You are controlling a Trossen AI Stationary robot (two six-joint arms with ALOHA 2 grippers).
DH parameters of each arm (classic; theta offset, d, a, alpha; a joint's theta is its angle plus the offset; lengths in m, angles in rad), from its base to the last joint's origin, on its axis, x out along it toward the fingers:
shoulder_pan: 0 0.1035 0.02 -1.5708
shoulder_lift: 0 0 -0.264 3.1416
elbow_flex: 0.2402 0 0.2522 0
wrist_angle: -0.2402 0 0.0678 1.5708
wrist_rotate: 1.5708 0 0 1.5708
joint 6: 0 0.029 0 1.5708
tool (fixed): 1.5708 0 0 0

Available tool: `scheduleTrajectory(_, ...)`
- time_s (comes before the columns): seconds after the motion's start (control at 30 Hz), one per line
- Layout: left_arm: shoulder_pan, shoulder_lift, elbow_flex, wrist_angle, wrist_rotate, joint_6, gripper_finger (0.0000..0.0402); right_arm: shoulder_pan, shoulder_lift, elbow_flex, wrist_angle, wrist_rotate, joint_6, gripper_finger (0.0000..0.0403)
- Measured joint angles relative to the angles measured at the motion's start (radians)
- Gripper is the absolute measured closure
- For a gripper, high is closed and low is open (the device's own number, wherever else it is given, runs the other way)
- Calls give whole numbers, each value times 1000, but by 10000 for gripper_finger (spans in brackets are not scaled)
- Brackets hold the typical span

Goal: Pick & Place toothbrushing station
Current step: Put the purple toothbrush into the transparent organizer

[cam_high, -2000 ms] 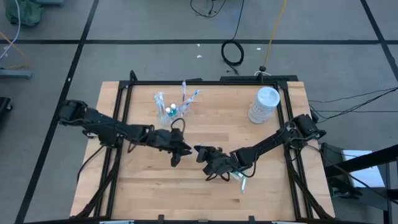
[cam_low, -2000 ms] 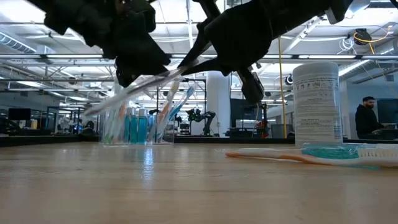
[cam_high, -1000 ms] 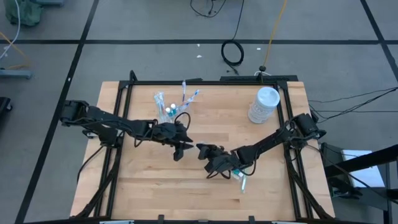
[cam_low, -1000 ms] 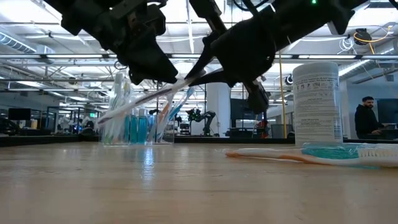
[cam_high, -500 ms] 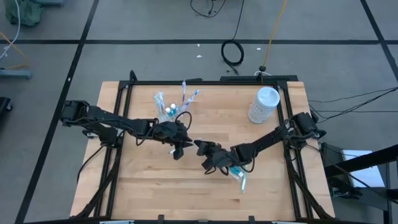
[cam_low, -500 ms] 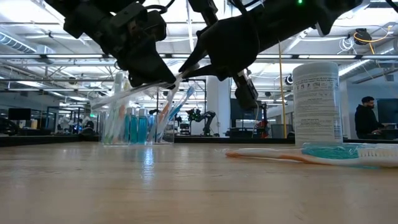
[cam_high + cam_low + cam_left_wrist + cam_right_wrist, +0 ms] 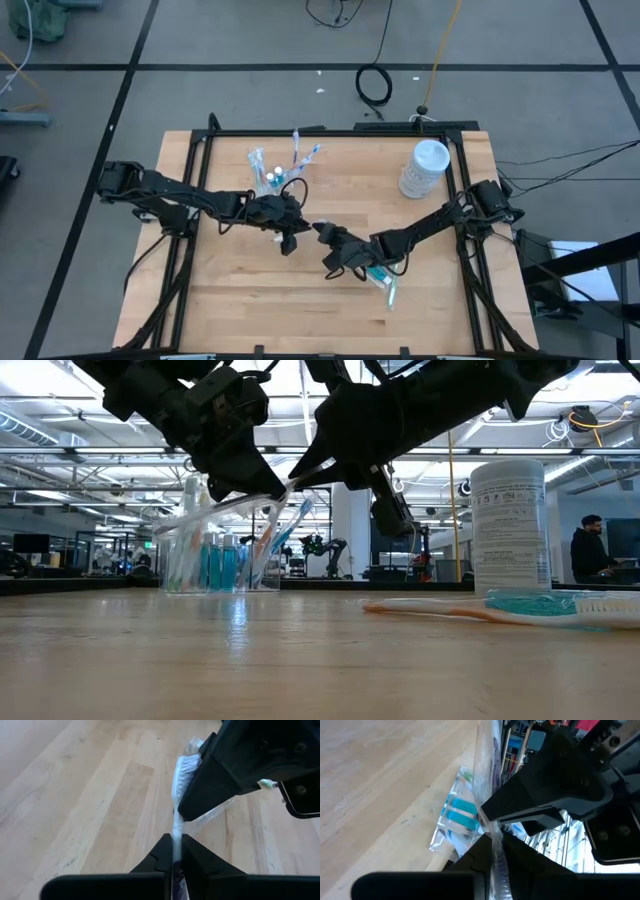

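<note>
Grippers meet above the middle of the table (image 7: pixel 240 300), left gripper (image 7: pixel 298 232) and right gripper (image 7: pixel 322 236) both closed on one wrapped toothbrush (image 7: pixel 176 822), probably a handover toward the cup (image 7: pixel 272 178), while another toothbrush (image 7: pixel 385 288) lies near the right arm.

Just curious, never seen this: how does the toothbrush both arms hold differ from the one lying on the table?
The held toothbrush hangs tilted in the air, pinched by the left gripper and the right gripper; the lying toothbrush rests flat on the table, untouched. The held one looks whitish, the lying one teal. Both seem wrapped in clear film.
</note>
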Motion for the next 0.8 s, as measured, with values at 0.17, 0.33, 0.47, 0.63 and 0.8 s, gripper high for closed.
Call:
scheduleTrajectory(0.17,10,0,0,0,6,-3,386,5,0,0,-9,2,-13,361)
scheduleTrajectory(0.33,21,1,0,-5,-6,-15,371,6,0,0,-15,6,31,327)
scheduleTrajectory(0.47,33,1,0,-3,-19,-27,386,13,0,0,-16,12,166,297)
scheduleTrajectory(0.63,51,1,0,-2,-68,-55,387,62,-2,0,-19,147,220,279)
scheduleTrajectory(0.8,68,1,-1,95,-189,-31,390,101,-54,1,-109,201,472,283)
